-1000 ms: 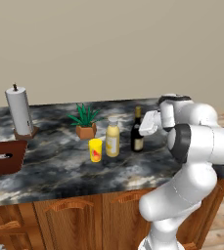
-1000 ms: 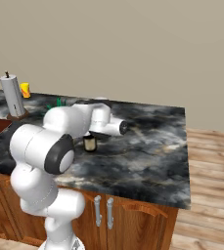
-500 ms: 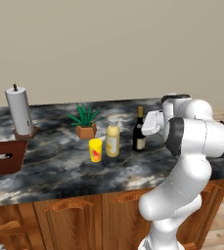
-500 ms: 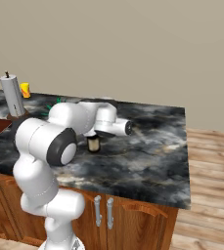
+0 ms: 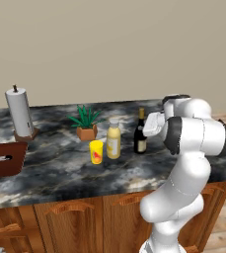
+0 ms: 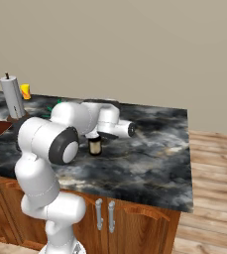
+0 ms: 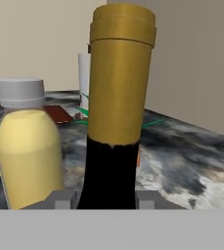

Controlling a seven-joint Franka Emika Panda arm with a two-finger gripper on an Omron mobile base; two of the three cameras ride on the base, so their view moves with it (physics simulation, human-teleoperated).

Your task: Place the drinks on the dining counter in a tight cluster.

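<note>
While claw [image 7: 106,200] flanks wine bottle [image 7: 114,146], juice bottle [image 7: 28,151] stands just beside

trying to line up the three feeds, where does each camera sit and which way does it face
Left base view: behind the arm to its left, facing the black-and-grey marbled dining counter; white arm at lower right.
Right base view: behind the arm to its right, same counter; arm at lower left.
Hand view: on the hand, facing the tall dark wine bottle with yellow cap; the gripper flanks its body.
Shared: wine bottle and, in the left base and hand views only, yellow juice bottle with white cap.
</note>
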